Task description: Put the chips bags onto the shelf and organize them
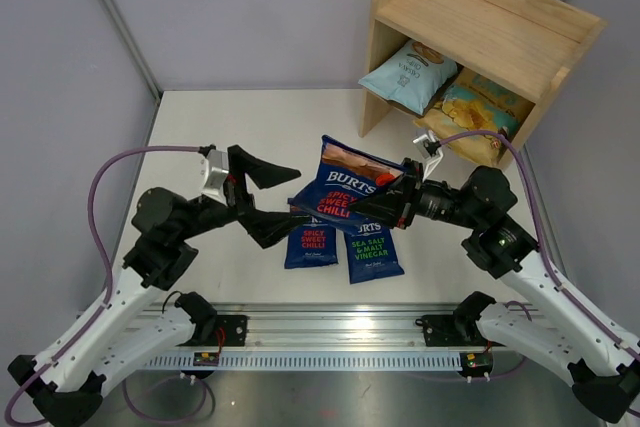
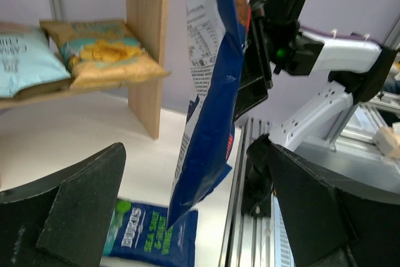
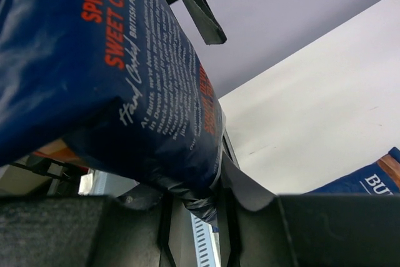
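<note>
My right gripper (image 1: 402, 194) (image 3: 197, 207) is shut on the crimped end of a dark-blue Burts "Spicy Sweet Chilli" bag (image 1: 345, 182) (image 2: 212, 92) (image 3: 94, 60), held up above the table. My left gripper (image 1: 275, 199) (image 2: 195, 232) is open, with its fingers on either side of the bag's lower tip and not touching it. Two more Burts bags lie flat below, one red-lettered (image 1: 310, 242) and one green-lettered (image 1: 372, 252) (image 2: 147, 239). The wooden shelf (image 1: 480, 12) (image 2: 147, 60) stands at the back right. On its lower tier lie a pale-blue bag (image 1: 408, 75) (image 2: 22, 57) and a yellow bag (image 1: 470, 112) (image 2: 103, 51).
An aluminium rail (image 1: 330, 332) (image 2: 250, 173) carrying both arm bases runs along the near table edge. Purple cables (image 1: 110, 172) loop out from each arm. Grey walls close in the table at the back and sides. The shelf's top tier holds nothing.
</note>
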Robot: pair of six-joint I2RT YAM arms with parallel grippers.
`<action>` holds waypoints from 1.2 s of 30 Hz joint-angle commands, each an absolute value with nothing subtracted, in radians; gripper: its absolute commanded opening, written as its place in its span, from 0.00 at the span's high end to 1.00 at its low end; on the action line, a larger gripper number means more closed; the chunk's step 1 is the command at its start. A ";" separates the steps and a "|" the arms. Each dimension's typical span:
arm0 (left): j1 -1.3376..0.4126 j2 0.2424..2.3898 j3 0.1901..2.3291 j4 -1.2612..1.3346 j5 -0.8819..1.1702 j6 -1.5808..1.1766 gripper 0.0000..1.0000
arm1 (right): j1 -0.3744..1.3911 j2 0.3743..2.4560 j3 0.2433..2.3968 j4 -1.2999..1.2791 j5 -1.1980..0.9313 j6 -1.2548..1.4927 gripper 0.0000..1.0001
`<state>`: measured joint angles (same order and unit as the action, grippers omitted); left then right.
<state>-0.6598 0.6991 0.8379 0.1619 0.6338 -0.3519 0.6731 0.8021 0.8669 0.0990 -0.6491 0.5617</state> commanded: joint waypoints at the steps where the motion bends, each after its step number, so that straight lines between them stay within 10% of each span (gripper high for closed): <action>1: -0.664 0.681 0.770 0.382 0.646 -0.403 0.01 | 0.669 0.795 0.914 0.123 -0.660 0.632 0.92; 19: -0.676 0.917 0.673 1.062 0.722 -0.867 0.02 | 0.670 0.865 1.080 0.005 -0.718 0.598 0.93; 36: -0.710 0.923 0.755 0.822 0.847 -0.695 0.72 | 0.670 0.931 1.235 -0.356 -0.767 0.403 0.84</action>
<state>-0.6964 0.9123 0.7124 0.8120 0.8211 -0.7261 0.6731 0.9375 1.2133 -0.3649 -0.7532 0.4213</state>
